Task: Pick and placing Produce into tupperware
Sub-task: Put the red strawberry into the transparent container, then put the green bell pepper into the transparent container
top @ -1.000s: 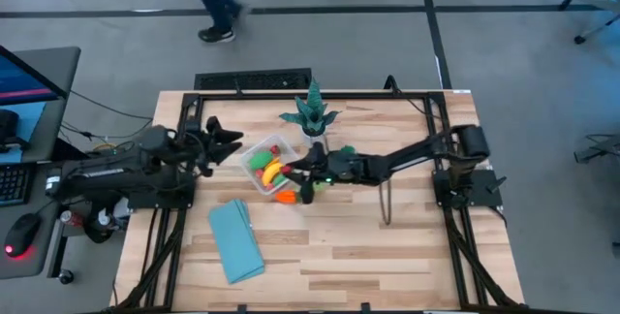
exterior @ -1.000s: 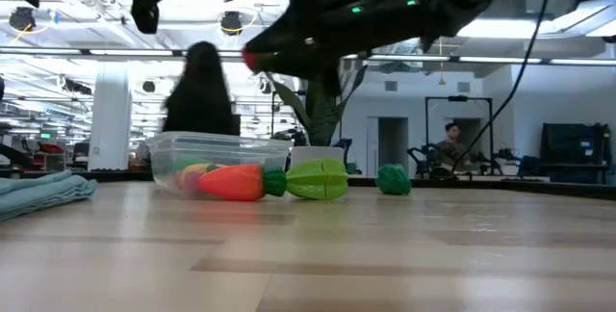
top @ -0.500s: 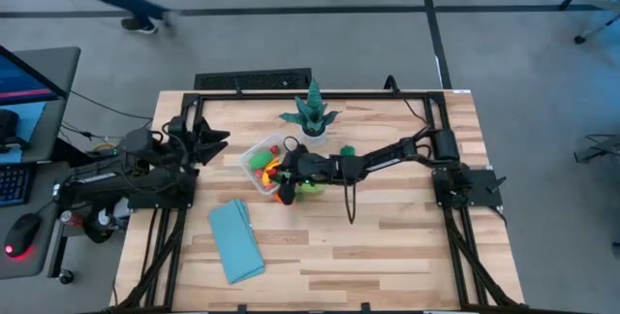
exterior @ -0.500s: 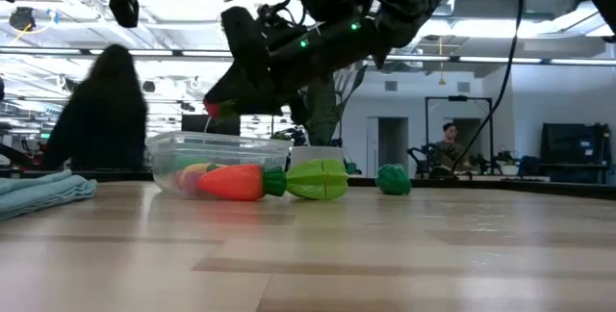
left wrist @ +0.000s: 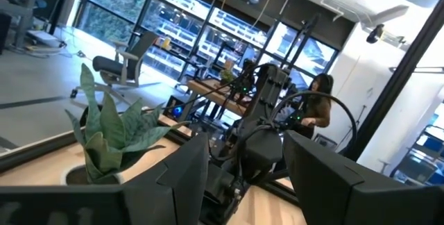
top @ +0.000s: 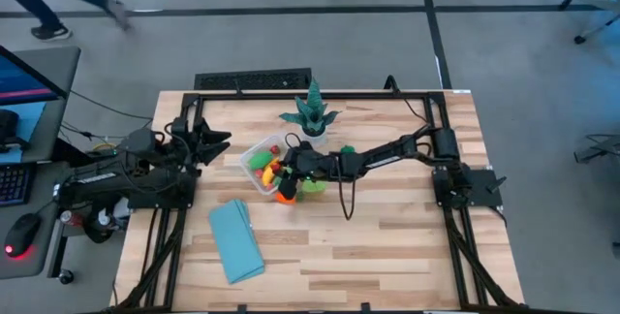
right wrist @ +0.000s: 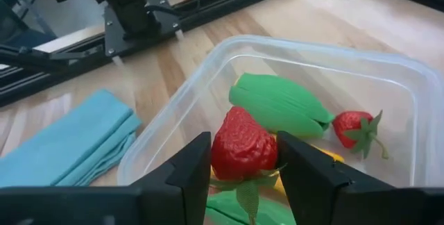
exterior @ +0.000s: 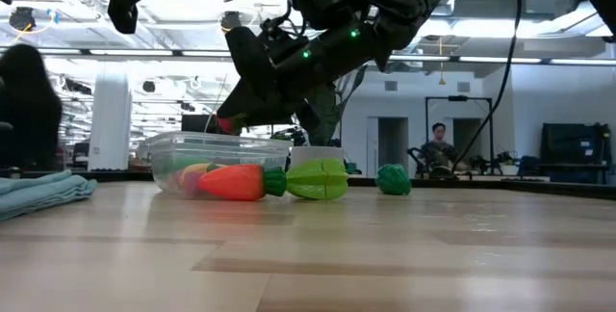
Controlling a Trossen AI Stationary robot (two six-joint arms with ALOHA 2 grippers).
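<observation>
The right hand point(right wrist: 243, 176), grasping a strawberry point(right wrist: 241, 145), has moved over the tupperware point(right wrist: 388, 69); release comes next.

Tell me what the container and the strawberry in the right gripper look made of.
Tupperware: clear, glossy plastic, apparently; the produce and table show through its walls. Strawberry, held between the right gripper fingers: probably moulded plastic or rubber, matte red with a pebbled surface and green leaves.
</observation>
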